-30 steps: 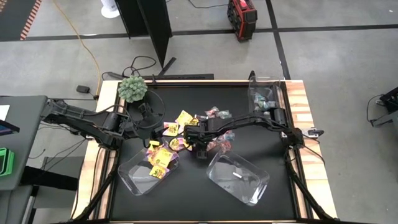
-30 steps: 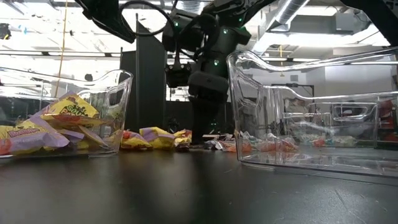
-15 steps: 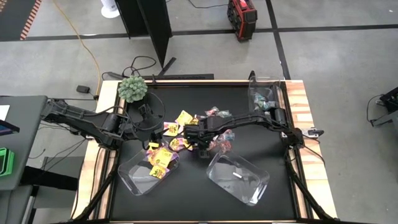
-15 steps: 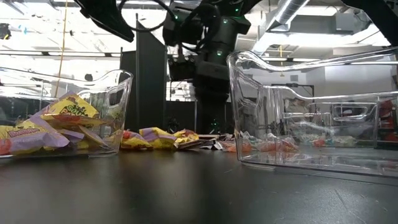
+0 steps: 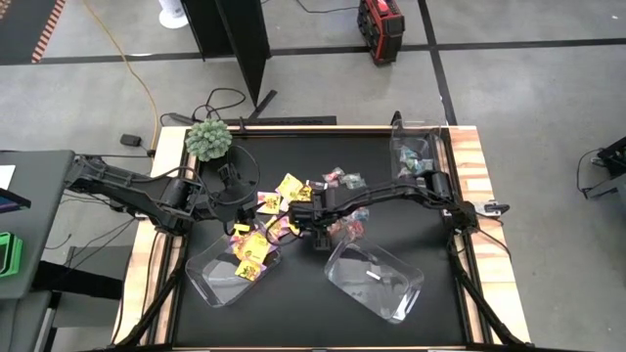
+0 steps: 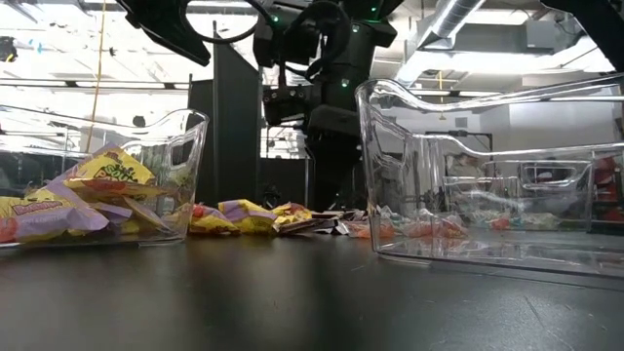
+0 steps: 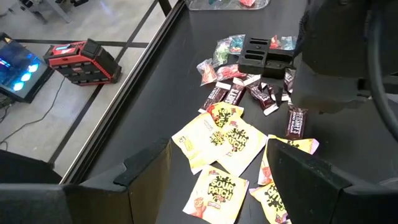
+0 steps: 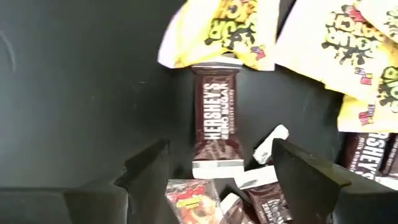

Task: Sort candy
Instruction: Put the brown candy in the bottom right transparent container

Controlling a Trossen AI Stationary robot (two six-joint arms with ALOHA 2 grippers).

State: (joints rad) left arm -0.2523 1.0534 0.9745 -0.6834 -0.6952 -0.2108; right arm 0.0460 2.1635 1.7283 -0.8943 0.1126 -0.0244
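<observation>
Loose candy lies mid-table: yellow packets (image 5: 289,186), dark brown mini bars (image 7: 235,93) and teal-and-pink wrappers (image 5: 342,177). My right gripper (image 5: 301,209) points down over the pile, open and empty. In its wrist view (image 8: 221,149) its fingers stand on either side of a brown bar (image 8: 216,118) that lies flat on the table below them. My left gripper (image 5: 246,189) hovers open and empty left of the pile, over yellow packets (image 7: 217,140).
A clear bin (image 5: 230,269) at the near left holds yellow packets. A second clear bin (image 5: 377,279) stands at near centre-right, and a third (image 5: 416,156) sits at the far right. A fuzzy green ball plant (image 5: 208,139) stands at the far left.
My right gripper has opened over the candy pile.
</observation>
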